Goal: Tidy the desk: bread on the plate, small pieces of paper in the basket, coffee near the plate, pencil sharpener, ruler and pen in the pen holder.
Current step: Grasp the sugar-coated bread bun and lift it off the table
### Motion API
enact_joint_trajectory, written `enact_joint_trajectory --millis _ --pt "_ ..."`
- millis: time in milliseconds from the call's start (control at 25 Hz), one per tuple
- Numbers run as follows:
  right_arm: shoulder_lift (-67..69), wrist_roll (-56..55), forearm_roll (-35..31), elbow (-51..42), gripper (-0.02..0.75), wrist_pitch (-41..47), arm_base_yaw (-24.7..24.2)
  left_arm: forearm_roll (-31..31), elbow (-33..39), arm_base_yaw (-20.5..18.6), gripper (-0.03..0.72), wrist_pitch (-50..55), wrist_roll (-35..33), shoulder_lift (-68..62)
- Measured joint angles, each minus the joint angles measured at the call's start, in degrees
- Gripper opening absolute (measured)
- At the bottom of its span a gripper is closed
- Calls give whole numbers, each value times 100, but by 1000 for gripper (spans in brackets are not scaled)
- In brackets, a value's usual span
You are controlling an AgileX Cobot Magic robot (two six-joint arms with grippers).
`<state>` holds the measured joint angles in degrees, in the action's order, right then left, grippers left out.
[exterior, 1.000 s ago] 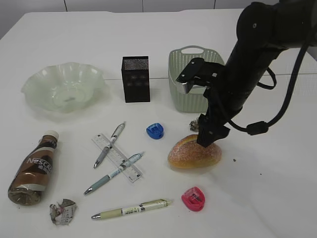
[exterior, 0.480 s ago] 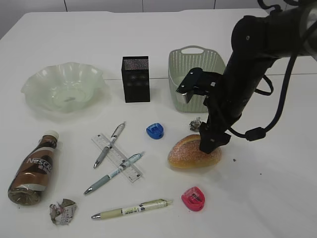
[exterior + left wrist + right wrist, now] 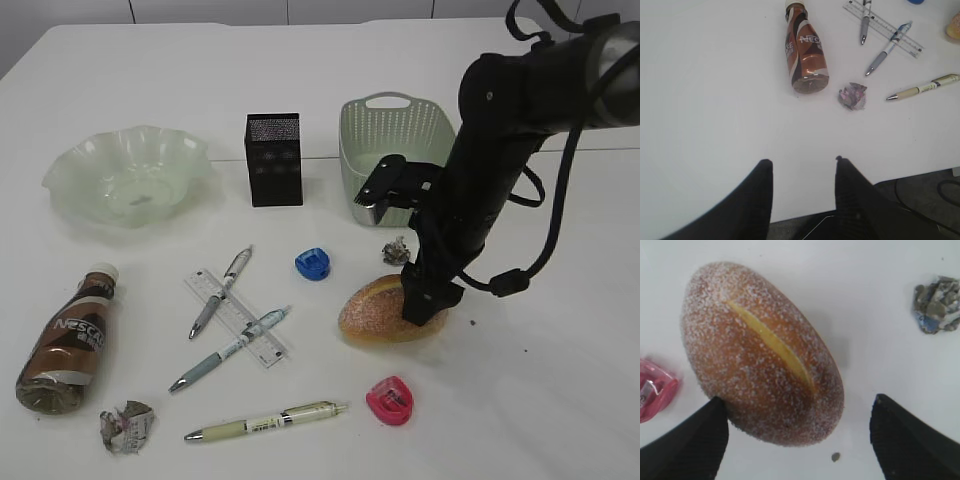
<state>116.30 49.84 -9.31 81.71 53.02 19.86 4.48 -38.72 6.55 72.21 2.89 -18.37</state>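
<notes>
The sugared bread roll [image 3: 385,308] lies on the table right of centre; it fills the right wrist view [image 3: 762,352]. My right gripper [image 3: 425,300] is open and low over its right end, one finger at each side [image 3: 799,412], one of them touching its edge. A pale green plate [image 3: 125,175] sits far left, the black pen holder [image 3: 274,160] and green basket [image 3: 395,150] at the back. The coffee bottle [image 3: 70,338] lies at the left. A ruler [image 3: 235,318], three pens [image 3: 268,421], blue sharpener [image 3: 313,264] and pink sharpener [image 3: 390,400] lie about. Paper balls [image 3: 396,250] rest near the basket and front left [image 3: 125,425]. My left gripper [image 3: 802,167] is open and empty.
The left wrist view shows the bottle [image 3: 805,50], a paper ball [image 3: 853,95], pens and ruler [image 3: 890,27], and the table's front edge [image 3: 920,170]. A crumb [image 3: 835,456] lies by the bread.
My right gripper has come down lower over the right end of the bread. The bread has been nudged slightly towards the front; nothing else on the table has moved.
</notes>
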Motion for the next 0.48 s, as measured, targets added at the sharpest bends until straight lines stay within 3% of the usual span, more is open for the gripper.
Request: enact_joint_trajectory --millis 480 --pt "333 -1 7 0 613 -140 0 0 0 0 307 0 0 0"
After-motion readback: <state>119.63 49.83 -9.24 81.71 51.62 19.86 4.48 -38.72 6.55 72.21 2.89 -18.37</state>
